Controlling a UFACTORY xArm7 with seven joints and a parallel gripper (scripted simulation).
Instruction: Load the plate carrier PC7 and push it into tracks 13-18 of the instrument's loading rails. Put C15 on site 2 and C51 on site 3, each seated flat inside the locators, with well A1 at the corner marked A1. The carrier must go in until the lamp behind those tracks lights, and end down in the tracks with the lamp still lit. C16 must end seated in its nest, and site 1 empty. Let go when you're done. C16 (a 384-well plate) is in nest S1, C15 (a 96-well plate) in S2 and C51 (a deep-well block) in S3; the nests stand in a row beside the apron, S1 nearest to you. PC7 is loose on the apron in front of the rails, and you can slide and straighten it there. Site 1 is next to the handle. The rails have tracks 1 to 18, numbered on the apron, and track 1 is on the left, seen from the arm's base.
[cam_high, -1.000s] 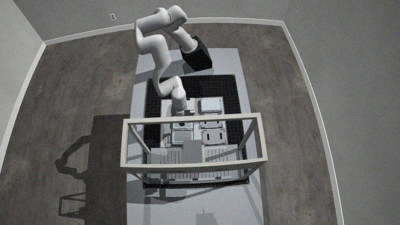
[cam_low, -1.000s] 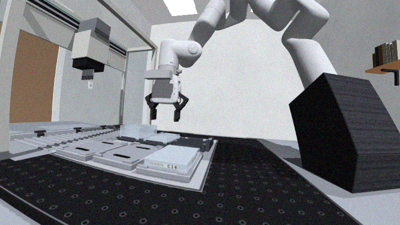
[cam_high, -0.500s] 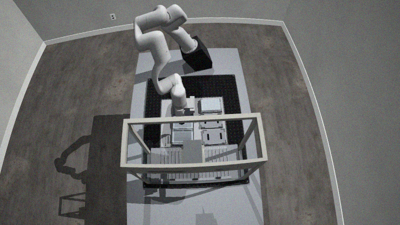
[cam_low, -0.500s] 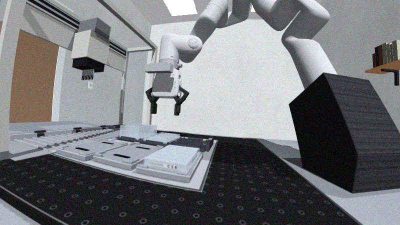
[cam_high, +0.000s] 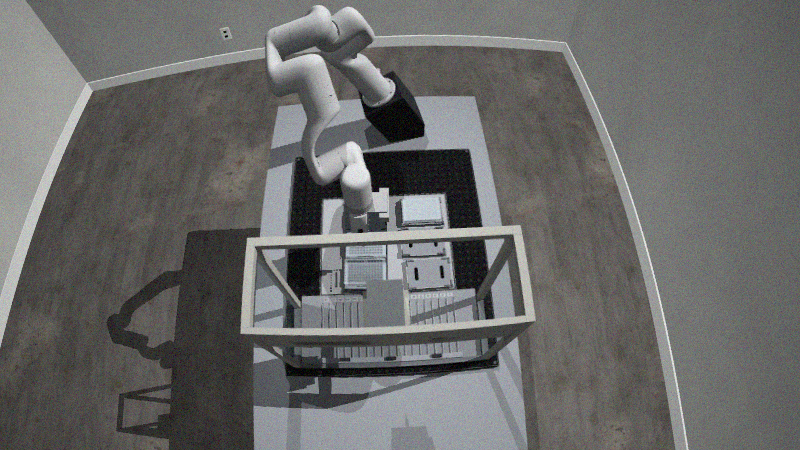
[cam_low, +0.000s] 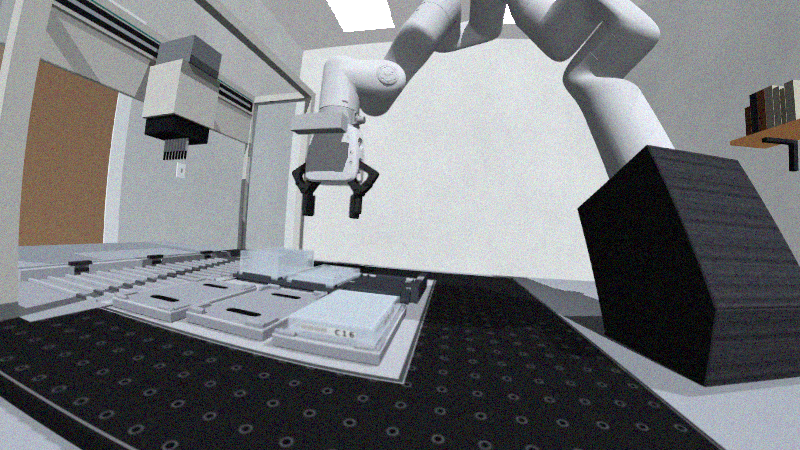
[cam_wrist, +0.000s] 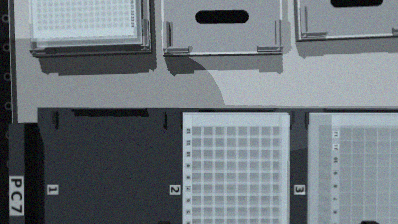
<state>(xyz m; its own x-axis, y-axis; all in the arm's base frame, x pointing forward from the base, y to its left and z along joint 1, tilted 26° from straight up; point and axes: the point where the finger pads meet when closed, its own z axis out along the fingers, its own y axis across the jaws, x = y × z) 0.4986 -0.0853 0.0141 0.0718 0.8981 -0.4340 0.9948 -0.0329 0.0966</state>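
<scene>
The carrier (cam_wrist: 110, 165) is dark grey with white number tags and a white PC7 label (cam_wrist: 16, 195). The plate (cam_wrist: 235, 165) on site 2 is translucent white with a square grid. The nests (cam_wrist: 222, 35) are pale grey with black slots. The mat (cam_low: 447, 363) is black, dotted with ringed holes. The arm (cam_low: 604, 83) is white, its pincer (cam_low: 331, 211) fingers black.

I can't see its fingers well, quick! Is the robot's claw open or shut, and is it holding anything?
Gripper: open wide, holding nothing, up in the air above the dark plate carrier marked PC7.
</scene>
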